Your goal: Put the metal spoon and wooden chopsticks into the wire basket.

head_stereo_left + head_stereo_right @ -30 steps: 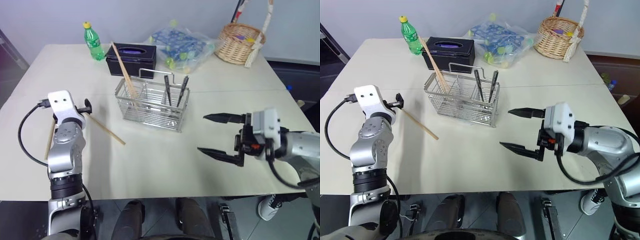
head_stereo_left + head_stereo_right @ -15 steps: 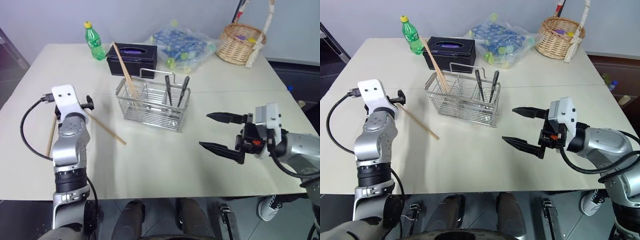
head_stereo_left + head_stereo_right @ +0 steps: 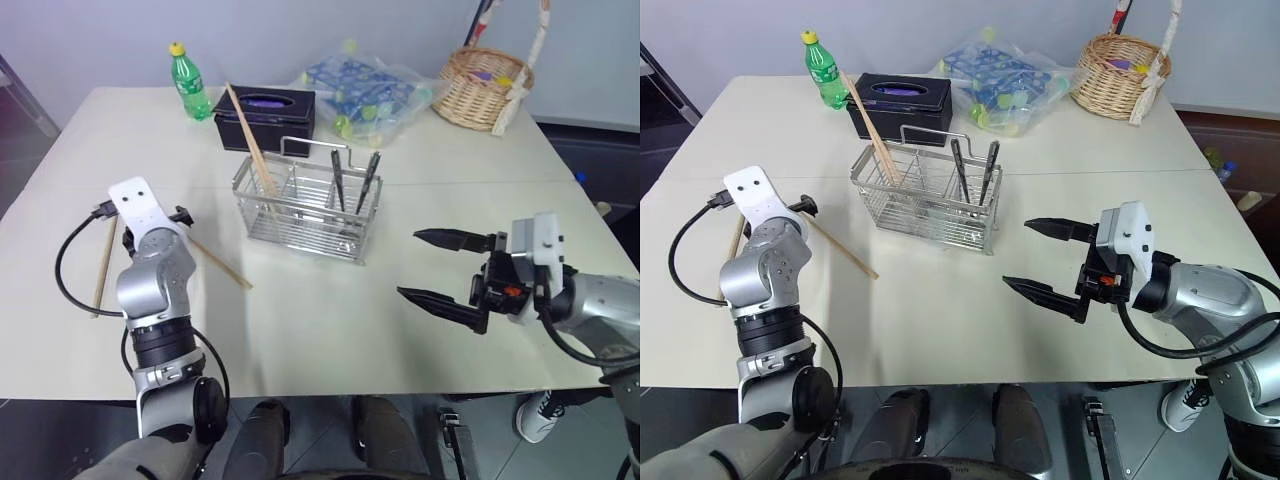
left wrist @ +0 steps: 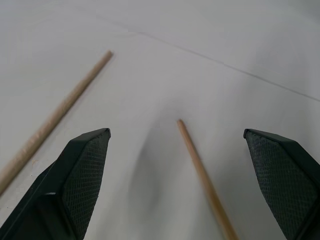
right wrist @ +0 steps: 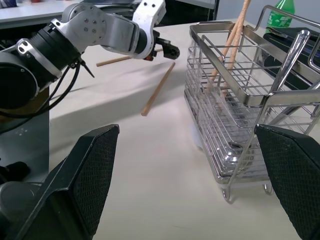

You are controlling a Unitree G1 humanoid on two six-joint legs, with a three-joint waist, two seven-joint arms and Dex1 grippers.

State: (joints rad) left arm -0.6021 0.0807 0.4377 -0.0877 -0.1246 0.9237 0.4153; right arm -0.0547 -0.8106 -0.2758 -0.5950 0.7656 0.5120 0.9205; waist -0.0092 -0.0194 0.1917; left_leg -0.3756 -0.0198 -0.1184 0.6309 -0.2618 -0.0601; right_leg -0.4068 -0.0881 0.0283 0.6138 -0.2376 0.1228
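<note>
The wire basket point(image 3: 305, 205) stands mid-table. Wooden chopsticks point(image 3: 250, 145) lean in its left compartment. Two slim metal handles point(image 3: 337, 178) stand in its right one; I cannot tell which is the metal spoon. Two more chopsticks lie loose on the table: one point(image 3: 215, 260) slants between the basket and my left arm, the other point(image 3: 103, 265) lies left of that arm. My left gripper point(image 4: 175, 134) hangs open just above the table, with the end of one loose chopstick point(image 4: 200, 175) between its fingers and the other point(image 4: 55, 120) off to one side. My right gripper point(image 3: 407, 263) hovers open and empty, right of the basket.
At the back of the table stand a green bottle point(image 3: 185, 82), a black tissue box point(image 3: 265, 115), a clear bag of coloured items point(image 3: 360, 90) and a round wicker basket point(image 3: 485, 85). Bare tabletop lies in front of the wire basket.
My left wrist has turned and its gripper now tips down toward the loose chopsticks. The right gripper has stayed where it was, still open.
</note>
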